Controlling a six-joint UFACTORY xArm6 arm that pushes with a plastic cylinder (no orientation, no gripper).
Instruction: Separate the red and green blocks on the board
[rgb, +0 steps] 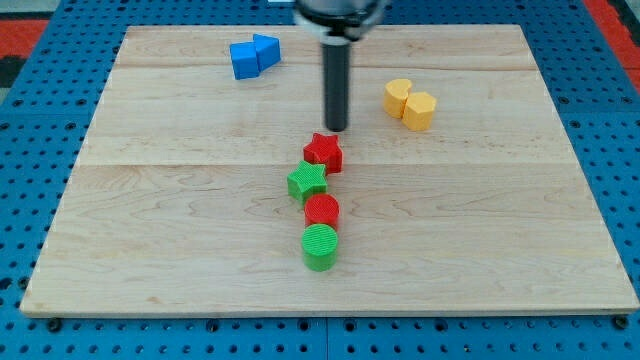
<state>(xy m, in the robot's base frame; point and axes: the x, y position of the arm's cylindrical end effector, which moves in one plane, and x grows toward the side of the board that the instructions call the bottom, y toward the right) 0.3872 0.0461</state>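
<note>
A red star block (323, 152) lies near the middle of the wooden board (150, 220). A green star block (307, 182) touches it at its lower left. Below that sits a red round block (322, 210), and a green round block (320, 246) touches it from below. The four form a near-vertical chain. My tip (337, 128) stands just above the red star's upper right, very close to it; whether it touches I cannot tell.
Two blue blocks (252, 56) lie together at the view's top left. Two yellow blocks (411, 103) lie together at the upper right. A blue pegboard (30, 330) surrounds the board.
</note>
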